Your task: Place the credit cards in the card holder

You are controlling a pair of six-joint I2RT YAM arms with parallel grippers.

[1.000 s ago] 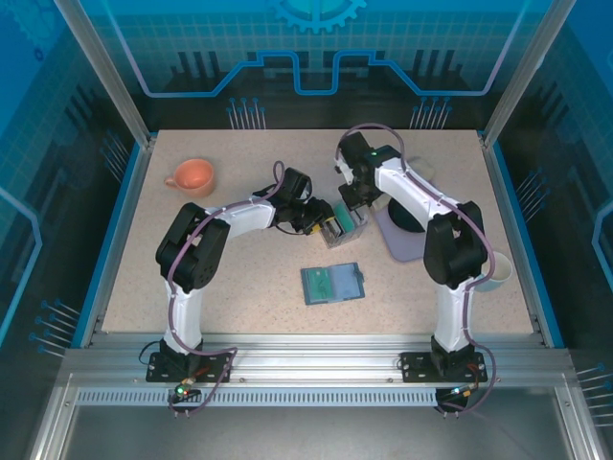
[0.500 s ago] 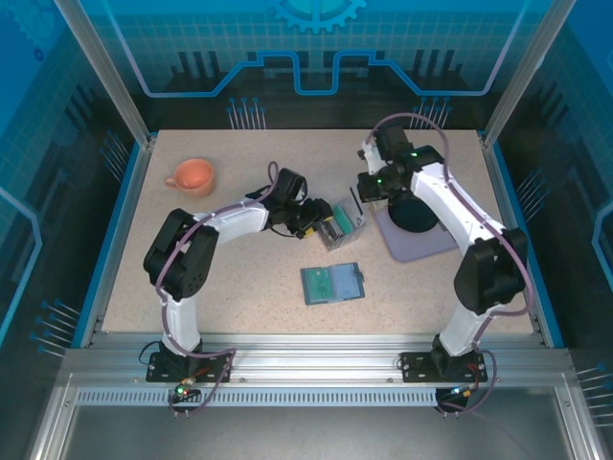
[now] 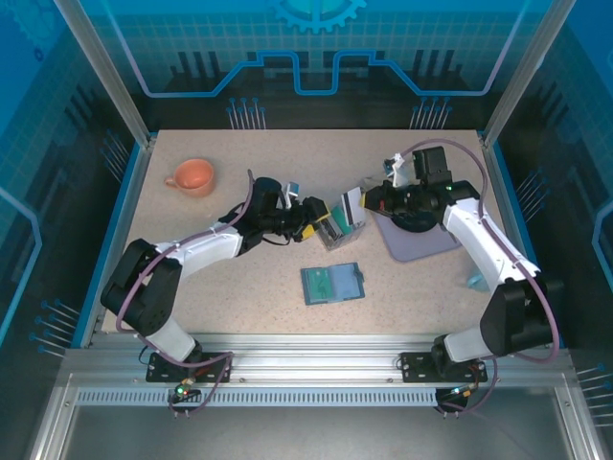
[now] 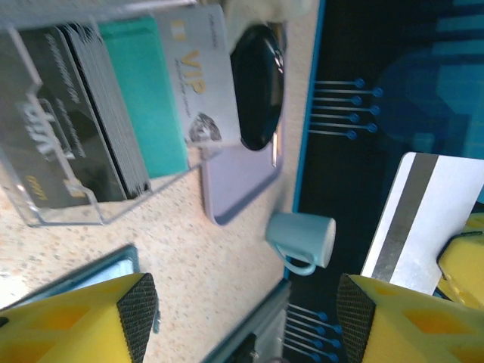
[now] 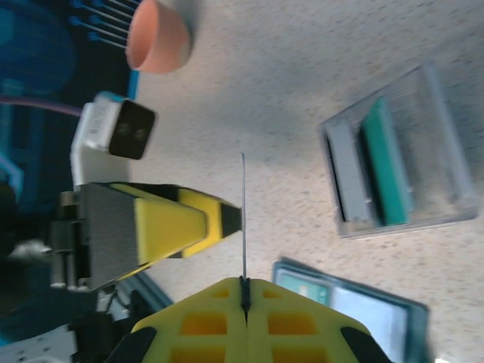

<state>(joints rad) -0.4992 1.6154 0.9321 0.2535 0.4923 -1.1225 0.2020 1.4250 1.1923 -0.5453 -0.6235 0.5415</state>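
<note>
On your speckled table, the clear box held standing credit cards; your right gripper pinched a striped card, and the left gripper gaped wide.

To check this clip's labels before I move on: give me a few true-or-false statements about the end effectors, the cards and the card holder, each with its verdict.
1. The right end effector is shut on a card. True.
2. The card holder lies folded shut on the mat. False: it lies open on the bare table, nearer the arm bases than the clear box.
3. The left end effector is open with nothing between its fingers. True.
4. The orange cup stands on the mat. False: it stands on the table at the far left, and a black oval object lies on the mat.
5. The clear box holds several cards. True.
</note>
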